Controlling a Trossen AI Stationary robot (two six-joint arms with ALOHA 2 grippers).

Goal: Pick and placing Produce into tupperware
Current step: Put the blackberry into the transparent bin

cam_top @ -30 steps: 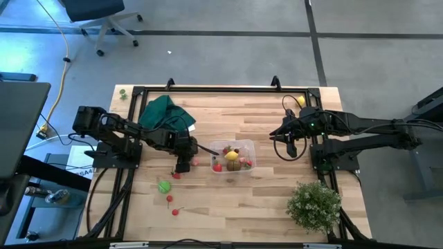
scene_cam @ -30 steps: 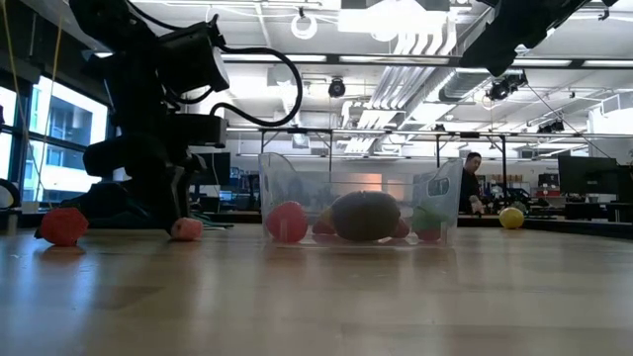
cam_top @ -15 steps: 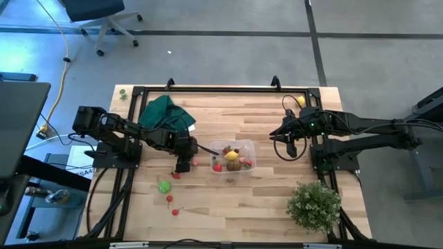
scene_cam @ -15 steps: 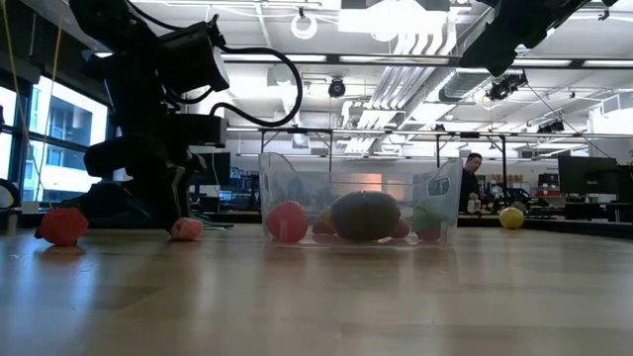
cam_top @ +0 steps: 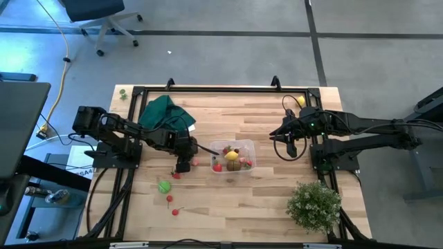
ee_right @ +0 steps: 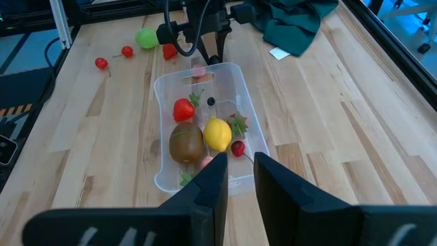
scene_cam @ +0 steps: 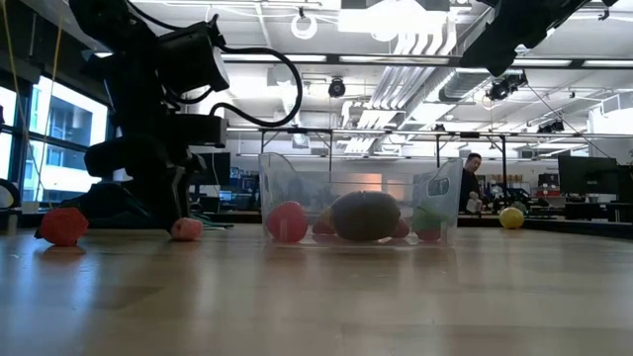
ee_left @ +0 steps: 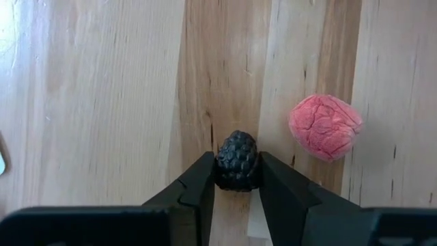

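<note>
The clear tub [cam_top: 233, 158] stands mid-table and holds a yellow, a brown, a red and smaller pieces [ee_right: 205, 130]. My left gripper [cam_top: 183, 166] points down just left of the tub [scene_cam: 361, 203], shut on a small black berry [ee_left: 237, 162]. A pink berry [ee_left: 325, 127] lies on the wood beside it. Loose on the table near the left arm are a green piece [cam_top: 164, 185], a red piece [cam_top: 176, 175] and small red cherries [cam_top: 172, 205]. My right gripper [cam_top: 277, 132] hovers right of the tub, mostly shut. My left gripper pinches the black berry [ee_left: 237, 179] between its two fingertips [ee_left: 202, 179], one on each side, coming from above and pointing down. The berry is at the table top; whether it rests on the wood or is just clear of it cannot be told.
A dark green cloth [cam_top: 165, 114] lies at the far left. A leafy plant [cam_top: 315, 204] stands at the near right corner. A yellow fruit [cam_top: 300, 101] sits at the far right by the black frame [cam_top: 221, 88]. Bare wood lies between the tub and the near edge.
</note>
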